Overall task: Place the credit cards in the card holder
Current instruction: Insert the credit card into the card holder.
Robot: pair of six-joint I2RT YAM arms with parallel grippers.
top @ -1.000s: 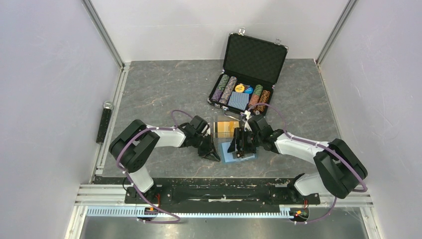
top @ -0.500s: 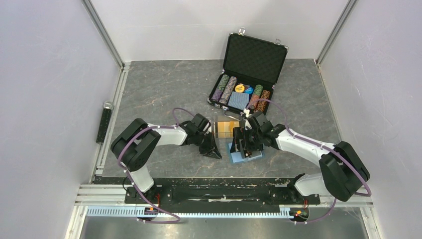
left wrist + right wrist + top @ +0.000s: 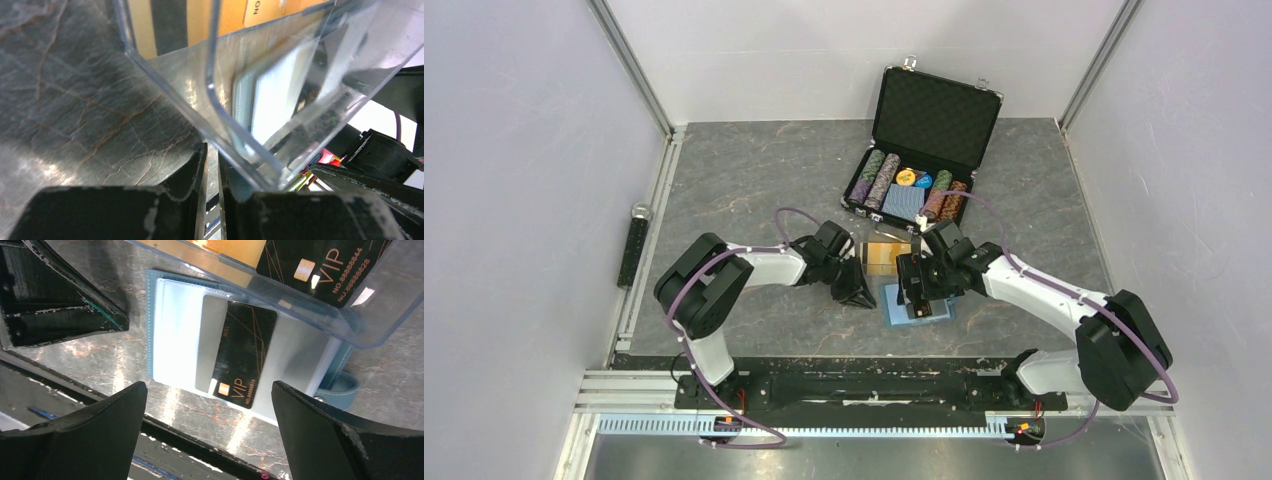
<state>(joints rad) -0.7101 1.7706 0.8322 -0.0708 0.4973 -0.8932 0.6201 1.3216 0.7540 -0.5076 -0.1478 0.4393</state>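
**Clerk:** First entry, the cards?

**Keeper:** One black glossy plastic credit card (image 3: 243, 355), gold-lined and marked VIP. It lies on the pale blue pocketed inside of the teal leather-like folding card holder (image 3: 175, 340). How deep it sits in a slot cannot be told. A second black VIP card (image 3: 325, 270) and an orange-gold card (image 3: 225, 247) rest in the clear hard-plastic box (image 3: 300, 310), which overhangs the holder's far edge.

**Clerk:** Handling?

**Keeper:** Judged light, stiff and slick. Lying flat, they offer little to pinch. They are best taken by an edge that stands free, then slid in flat. The holder looks soft and pliable and is likely to shift under a push. It has a snap tab (image 3: 340, 390) at one end.

**Clerk:** Where is the holder?

**Keeper:** Spread open, inside up, on the dark grey marbled counter (image 3: 754, 170), near the arms' bases and directly beneath the right fingers.

**Clerk:** And the fingers?

**Keeper:** Right fingers (image 3: 85, 435): black, spread wide over the holder, holding nothing. Left fingers (image 3: 125, 210): drawn nearly together with only a thin slit between them. The clear box's wall is at their tips, but whether they nip it cannot be told.

**Clerk:** Beyond?

**Keeper:** A black metal-edged case (image 3: 939, 105) stands farther back, with its foam-lined lid raised and rows of striped chips inside.
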